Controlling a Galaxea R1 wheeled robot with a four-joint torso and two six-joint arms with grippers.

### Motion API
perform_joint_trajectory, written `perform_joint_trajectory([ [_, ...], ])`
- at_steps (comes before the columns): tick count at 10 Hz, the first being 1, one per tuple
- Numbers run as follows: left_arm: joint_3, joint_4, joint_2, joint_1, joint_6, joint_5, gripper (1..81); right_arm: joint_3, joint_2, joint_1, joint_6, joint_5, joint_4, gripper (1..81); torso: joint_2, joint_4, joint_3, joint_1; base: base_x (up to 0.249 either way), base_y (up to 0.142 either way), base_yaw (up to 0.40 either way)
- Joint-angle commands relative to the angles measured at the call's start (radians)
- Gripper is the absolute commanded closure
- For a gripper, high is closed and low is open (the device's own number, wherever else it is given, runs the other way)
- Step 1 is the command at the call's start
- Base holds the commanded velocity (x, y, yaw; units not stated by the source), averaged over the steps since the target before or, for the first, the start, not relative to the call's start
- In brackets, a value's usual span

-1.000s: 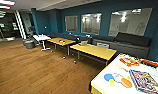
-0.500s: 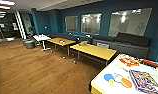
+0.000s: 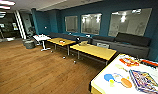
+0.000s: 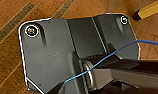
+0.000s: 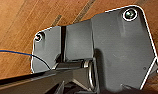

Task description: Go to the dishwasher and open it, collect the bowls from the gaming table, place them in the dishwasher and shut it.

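Head view: gaming table point(image 3: 105, 78), desks point(image 3: 95, 50).

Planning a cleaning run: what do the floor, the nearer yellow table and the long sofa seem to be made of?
Floor: wood-look planks, brown, with visible grain and seams, mild sheen.
Yellow table: smooth yellow top, probably laminate or wood, on thin light grey legs.
Sofa: dark grey matte upholstery, likely fabric.

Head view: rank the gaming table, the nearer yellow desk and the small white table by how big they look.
1. Gaming table, though it is nearest the camera and cut off by the frame.
2. Nearer yellow desk.
3. Small white table, farthest away, so true size is unsure.
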State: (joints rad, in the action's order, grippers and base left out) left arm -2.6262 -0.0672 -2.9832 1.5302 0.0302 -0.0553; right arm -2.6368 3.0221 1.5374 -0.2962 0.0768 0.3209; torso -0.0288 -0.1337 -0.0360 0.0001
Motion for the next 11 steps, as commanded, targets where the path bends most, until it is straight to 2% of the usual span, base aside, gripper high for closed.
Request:
perform_joint_trajectory([
  [1, 0.004, -0.009, 0.004, -0.048, 0.000, 0.052, 1.0, 0.006, 0.002, -0.045, -0.001, -0.045, -0.008, 1.0, 0.000, 0.000, 0.000, 0.000, 0.000, 0.000, -0.132],
  [11, 0.003, -0.009, 0.006, -0.049, 0.000, 0.052, 1.0, 0.006, 0.003, -0.047, -0.001, -0.045, -0.008, 1.0, 0.000, 0.000, 0.000, 0.000, 0.000, 0.000, -0.187],
])
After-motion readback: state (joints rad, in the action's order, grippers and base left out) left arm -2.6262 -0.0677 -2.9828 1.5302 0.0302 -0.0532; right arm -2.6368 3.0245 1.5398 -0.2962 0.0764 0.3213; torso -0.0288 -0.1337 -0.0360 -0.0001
